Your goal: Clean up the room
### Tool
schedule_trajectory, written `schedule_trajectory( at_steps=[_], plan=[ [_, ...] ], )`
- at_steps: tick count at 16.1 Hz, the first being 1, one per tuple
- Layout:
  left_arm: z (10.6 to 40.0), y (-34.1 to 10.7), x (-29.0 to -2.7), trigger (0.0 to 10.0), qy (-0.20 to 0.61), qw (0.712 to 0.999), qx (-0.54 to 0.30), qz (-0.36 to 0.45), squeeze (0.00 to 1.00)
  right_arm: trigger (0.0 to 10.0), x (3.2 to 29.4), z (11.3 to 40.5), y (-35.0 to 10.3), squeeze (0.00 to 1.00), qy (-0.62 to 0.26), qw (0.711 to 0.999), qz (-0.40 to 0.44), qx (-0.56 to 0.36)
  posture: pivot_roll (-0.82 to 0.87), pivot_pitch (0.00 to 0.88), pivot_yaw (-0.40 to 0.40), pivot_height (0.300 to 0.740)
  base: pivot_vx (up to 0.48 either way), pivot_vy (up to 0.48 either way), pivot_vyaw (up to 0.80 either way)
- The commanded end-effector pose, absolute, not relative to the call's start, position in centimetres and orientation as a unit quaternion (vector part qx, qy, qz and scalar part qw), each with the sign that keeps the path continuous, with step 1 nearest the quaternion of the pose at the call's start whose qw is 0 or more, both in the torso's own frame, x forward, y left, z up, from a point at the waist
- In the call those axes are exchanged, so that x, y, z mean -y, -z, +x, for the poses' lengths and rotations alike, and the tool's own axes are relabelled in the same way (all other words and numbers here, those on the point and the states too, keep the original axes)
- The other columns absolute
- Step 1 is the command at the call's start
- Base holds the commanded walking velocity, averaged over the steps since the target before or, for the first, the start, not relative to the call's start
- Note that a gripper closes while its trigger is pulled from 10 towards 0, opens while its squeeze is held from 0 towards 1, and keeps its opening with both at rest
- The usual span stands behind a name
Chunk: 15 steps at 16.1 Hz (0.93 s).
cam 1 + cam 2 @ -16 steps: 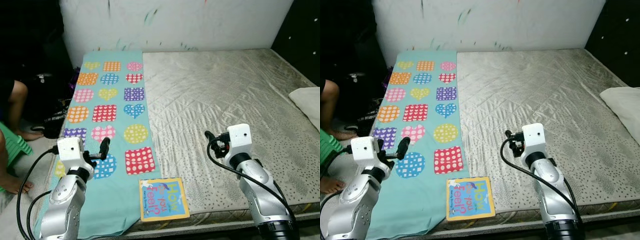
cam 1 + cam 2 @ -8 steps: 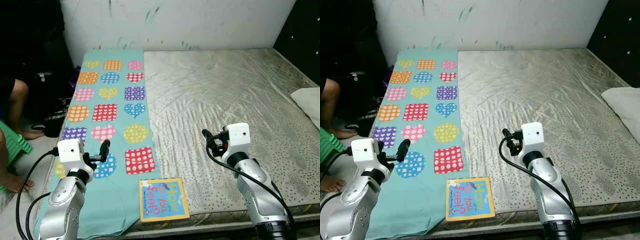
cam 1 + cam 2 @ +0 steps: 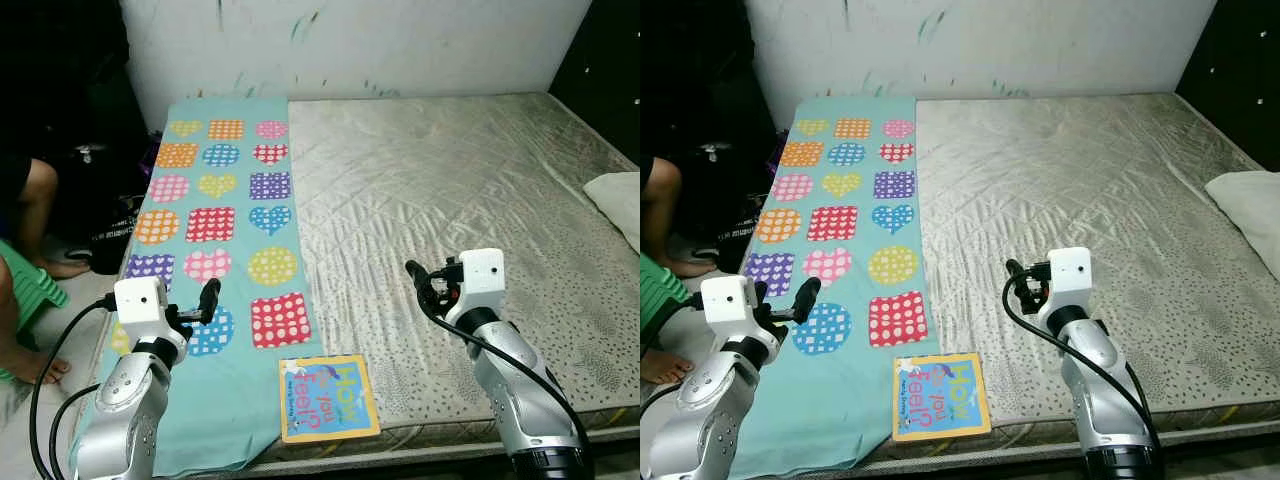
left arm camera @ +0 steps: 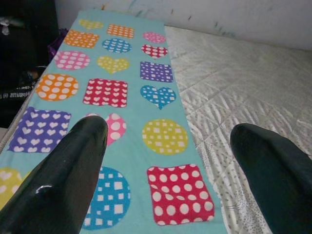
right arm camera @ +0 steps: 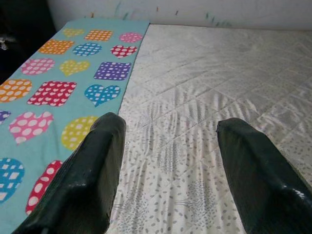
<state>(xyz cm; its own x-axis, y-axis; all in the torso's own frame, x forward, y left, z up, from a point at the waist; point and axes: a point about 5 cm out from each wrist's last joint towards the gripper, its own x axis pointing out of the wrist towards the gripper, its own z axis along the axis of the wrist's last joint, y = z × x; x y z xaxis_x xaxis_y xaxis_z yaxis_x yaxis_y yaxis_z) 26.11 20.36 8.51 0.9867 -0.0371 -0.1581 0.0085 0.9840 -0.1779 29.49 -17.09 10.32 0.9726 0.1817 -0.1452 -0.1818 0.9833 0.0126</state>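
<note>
Just below and between the two spread-open pincers, left gripper [image 4: 165, 161] and right gripper [image 5: 168, 156], lies the yellow-bordered blue picture book [image 3: 328, 397], probably the next pickup.

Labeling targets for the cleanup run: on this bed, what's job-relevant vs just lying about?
Job-relevant:
- book, at the mattress's near edge
- patterned blanket, spread along the bed's left side
- left claw, open, over the blanket
- right claw, open, over the mattress

Lying about:
- pillow, far right
- person's leg, left
</note>
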Motion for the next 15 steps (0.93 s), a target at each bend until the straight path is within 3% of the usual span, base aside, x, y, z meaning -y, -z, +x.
schedule_trajectory(
  at_steps=[1,9,15],
  plan=[
    [25.99,-8.67,-20.49,10.0,0.016,0.993,-0.082,-0.085,0.0,10.0,17.05,29.39,-10.87,0.0,-0.096,0.993,0.004,-0.064,-0.12,0.049,0.006,0.712,0.0,0.0,0.0],
    [25.96,-8.63,-20.37,10.0,0.016,0.993,-0.084,-0.086,0.0,10.0,16.98,29.3,-10.84,0.0,-0.105,0.992,0.005,-0.065,-0.12,0.053,0.006,0.617,0.0,0.0,0.0],
    [26.04,-8.71,-20.41,10.0,0.012,0.993,-0.079,-0.089,0.0,10.0,16.68,29.53,-10.97,0.0,-0.117,0.991,-0.002,-0.061,-0.13,0.053,0.002,0.612,0.0,0.0,0.0]
  ],
)
